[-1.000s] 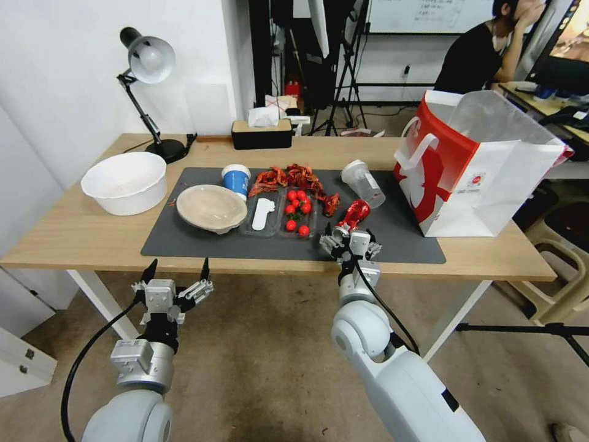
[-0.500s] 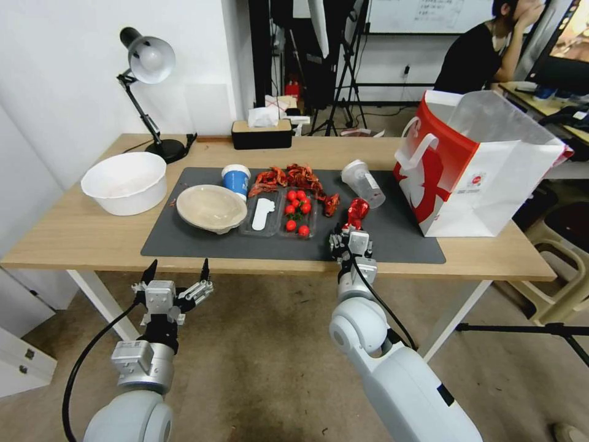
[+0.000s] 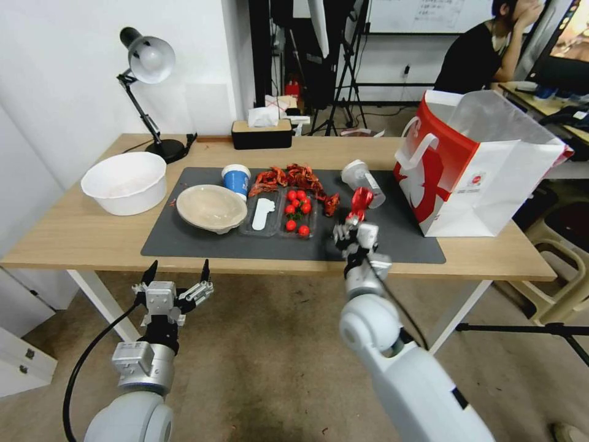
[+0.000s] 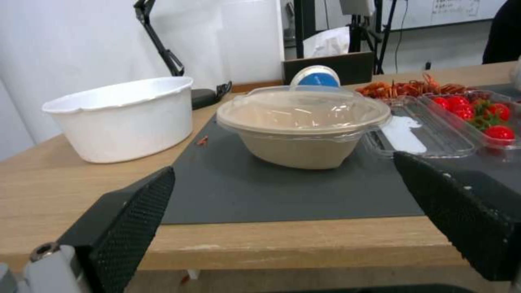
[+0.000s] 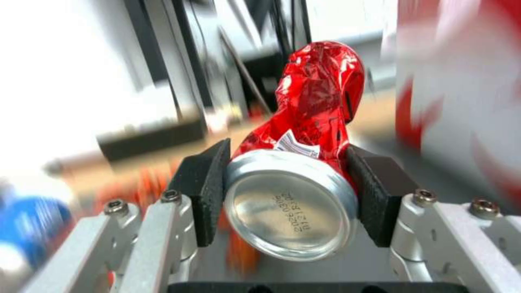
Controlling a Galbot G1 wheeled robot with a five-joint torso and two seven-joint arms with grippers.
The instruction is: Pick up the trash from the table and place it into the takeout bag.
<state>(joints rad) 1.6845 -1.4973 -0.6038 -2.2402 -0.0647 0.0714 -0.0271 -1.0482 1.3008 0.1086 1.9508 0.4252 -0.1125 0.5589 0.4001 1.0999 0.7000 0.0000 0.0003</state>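
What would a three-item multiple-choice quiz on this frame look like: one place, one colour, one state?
1. Where is the takeout bag?
A. on the table's right end
B. on the floor
C. beside the lamp

2. What colour is the paper cup?
A. green
B. blue and white
C. black

3. What is the right gripper doing?
A. hanging open
B. gripping the bowl
C. gripping the crushed can

Answers: 1 A, it stands on the table right of the mat. 2 B, blue wall, white rim. 3 C, both pads press the can's base; the left gripper waits open in front of the table edge.
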